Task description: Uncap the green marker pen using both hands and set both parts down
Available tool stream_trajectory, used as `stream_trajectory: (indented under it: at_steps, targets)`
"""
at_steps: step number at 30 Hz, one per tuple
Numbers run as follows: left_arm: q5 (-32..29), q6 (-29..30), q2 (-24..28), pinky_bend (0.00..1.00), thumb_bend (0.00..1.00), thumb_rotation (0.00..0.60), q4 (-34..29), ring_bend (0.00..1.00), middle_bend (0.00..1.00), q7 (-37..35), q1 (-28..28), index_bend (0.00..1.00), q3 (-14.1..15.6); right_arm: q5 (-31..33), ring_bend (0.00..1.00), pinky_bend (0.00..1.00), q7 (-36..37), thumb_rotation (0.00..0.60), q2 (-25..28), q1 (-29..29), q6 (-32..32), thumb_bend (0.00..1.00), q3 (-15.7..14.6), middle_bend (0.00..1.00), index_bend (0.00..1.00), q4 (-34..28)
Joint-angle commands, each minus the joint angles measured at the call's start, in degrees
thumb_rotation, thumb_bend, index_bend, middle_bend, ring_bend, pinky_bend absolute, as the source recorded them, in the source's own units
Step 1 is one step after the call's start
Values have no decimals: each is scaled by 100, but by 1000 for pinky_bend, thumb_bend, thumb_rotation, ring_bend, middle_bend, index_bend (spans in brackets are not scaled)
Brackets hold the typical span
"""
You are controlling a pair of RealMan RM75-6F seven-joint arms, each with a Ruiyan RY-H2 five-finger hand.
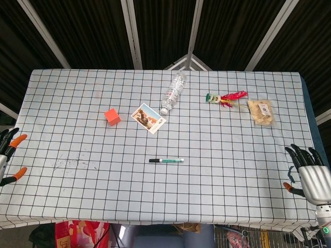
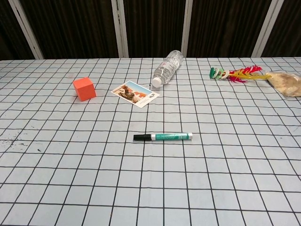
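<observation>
The green marker pen (image 1: 166, 160) lies flat near the middle of the checked tablecloth, its black cap pointing left; in the chest view the green marker pen (image 2: 162, 137) shows capped and untouched. My right hand (image 1: 307, 175) hovers at the table's right edge, fingers spread, holding nothing, far right of the pen. My left hand (image 1: 7, 155) shows only partly at the left edge, with orange-tipped fingers apart and nothing in them. Neither hand appears in the chest view.
An orange cube (image 1: 112, 117), a picture card (image 1: 148, 118) and a lying clear bottle (image 1: 174, 92) sit behind the pen. A feathered toy (image 1: 227, 98) and a snack bag (image 1: 261, 112) lie at the back right. Dark specks (image 1: 72, 161) mark the cloth at the left.
</observation>
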Motion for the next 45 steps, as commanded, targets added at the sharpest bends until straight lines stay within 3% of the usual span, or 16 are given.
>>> stream_trajectory:
  at_steps: [1, 10, 16, 30, 45]
  targets:
    - [-10, -10, 9, 5, 330, 600, -21, 0, 21, -27, -6, 139, -9, 6, 173, 98, -33, 600, -15, 8, -12, 162, 1, 104, 145, -17]
    - [28, -1, -5, 5, 331, 600, 8, 0, 21, -46, -20, 139, -15, 119, 173, 98, -330, 600, -168, 183, -164, 163, 121, 105, 196, -330]
    - [69, 15, 38, 5, 330, 600, -114, 0, 21, 74, -30, 139, -18, 432, 173, 98, -855, 600, -550, 541, -634, 161, 267, 104, 247, -776]
    - [77, 11, -36, 5, 331, 600, 86, 0, 21, 150, -8, 139, 17, 1762, 173, 98, -3264, 600, -2433, 1650, -1409, 161, 629, 105, 307, -1209]
    - [43, -96, -123, 5, 330, 600, 270, 0, 21, 249, -53, 139, 27, 3359, 173, 98, -4959, 600, -4427, 2826, -1411, 228, 1050, 105, 320, -446]
